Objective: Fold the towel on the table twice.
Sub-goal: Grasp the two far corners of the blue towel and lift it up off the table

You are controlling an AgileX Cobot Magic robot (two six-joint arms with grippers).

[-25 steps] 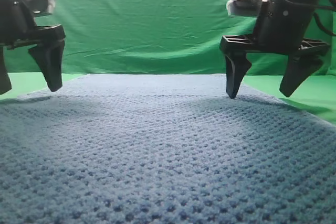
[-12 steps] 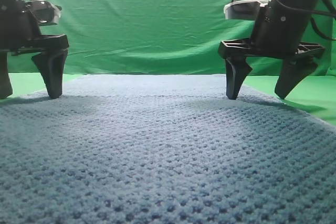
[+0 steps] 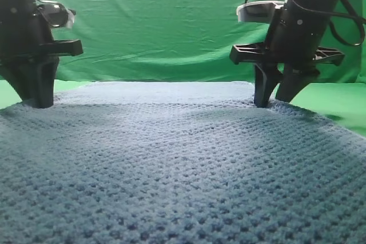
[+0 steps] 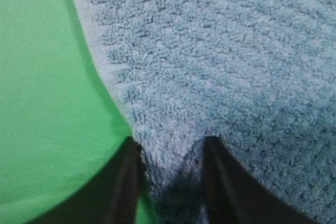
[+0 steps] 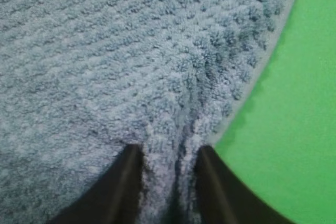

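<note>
Both grippers pinch the side edges of the towel on the green table.

In the exterior high view, the towel covers most of the table; the left gripper and the right gripper stand on its side edges. In the left wrist view, the fingers are nearly closed, with a bunch of towel edge between them. In the right wrist view, the fingers squeeze a raised fold of towel beside the table.
</note>
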